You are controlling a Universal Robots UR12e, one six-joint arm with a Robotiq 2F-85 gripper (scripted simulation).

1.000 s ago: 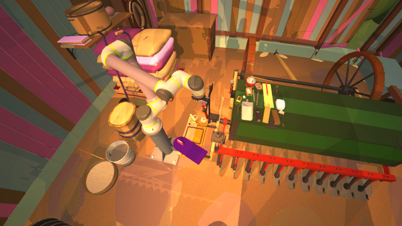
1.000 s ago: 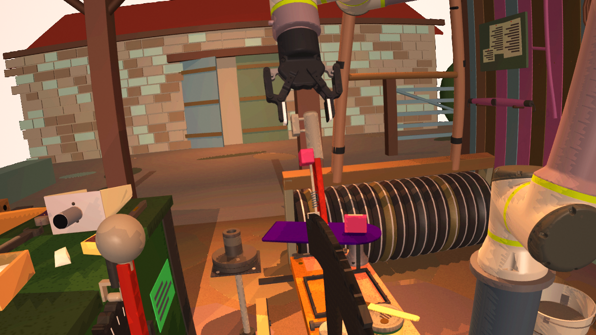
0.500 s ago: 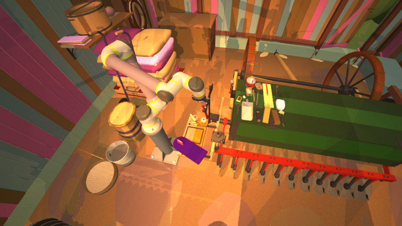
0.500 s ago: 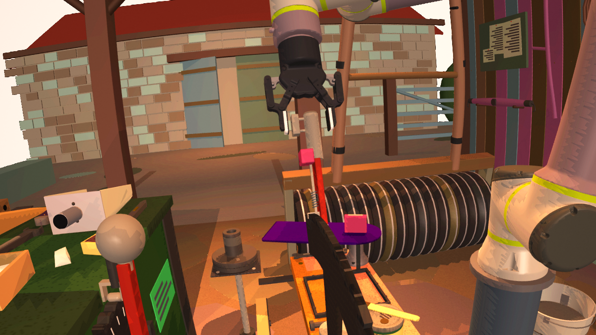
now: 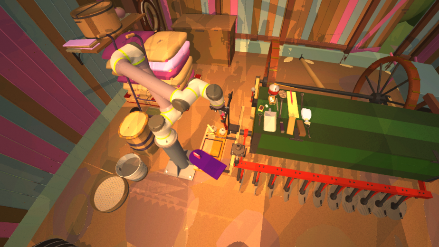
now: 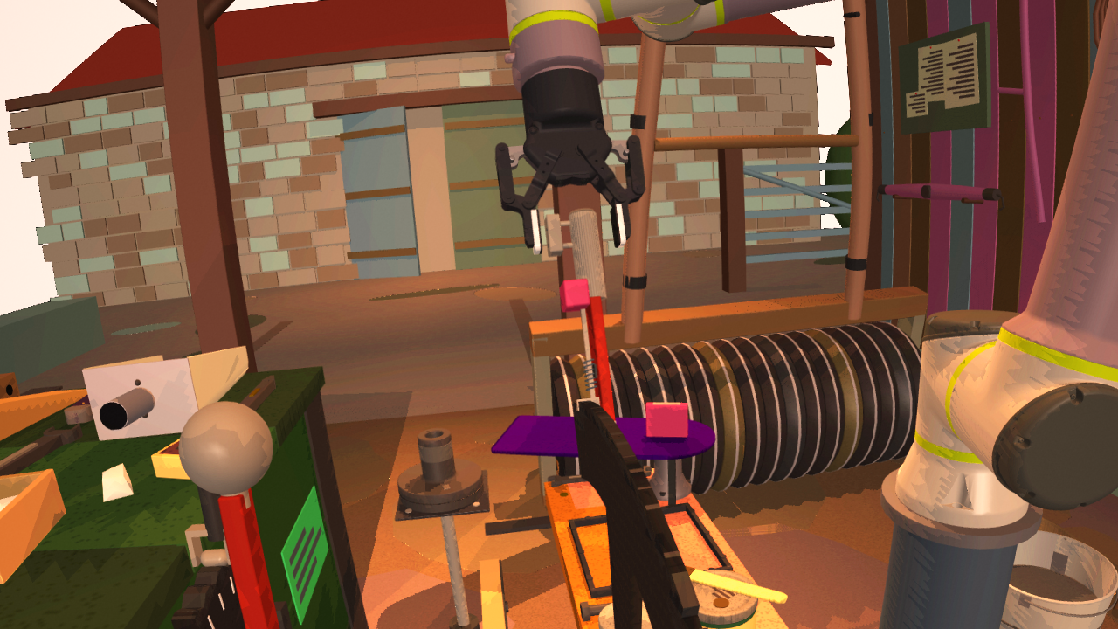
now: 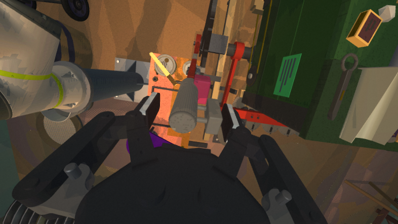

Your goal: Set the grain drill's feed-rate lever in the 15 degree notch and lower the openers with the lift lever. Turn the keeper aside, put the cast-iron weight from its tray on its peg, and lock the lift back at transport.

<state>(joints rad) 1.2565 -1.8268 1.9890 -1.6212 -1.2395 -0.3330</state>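
My gripper hangs over the top of the tall red lift lever, with the lever's grey knurled grip and its small grey latch block between the fingers. A pink block sits just under the grip. The purple keeper plate lies flat over the orange tray. The cast-iron weight rests on a rod left of the tray. The feed-rate lever with a round knob stands by the green hopper. The gripper is open and holds nothing.
A white bucket and a wooden barrel stand beside the arm's base. The green hopper carries several tools, and the red opener bar runs along its front. A round sieve lies on the floor.
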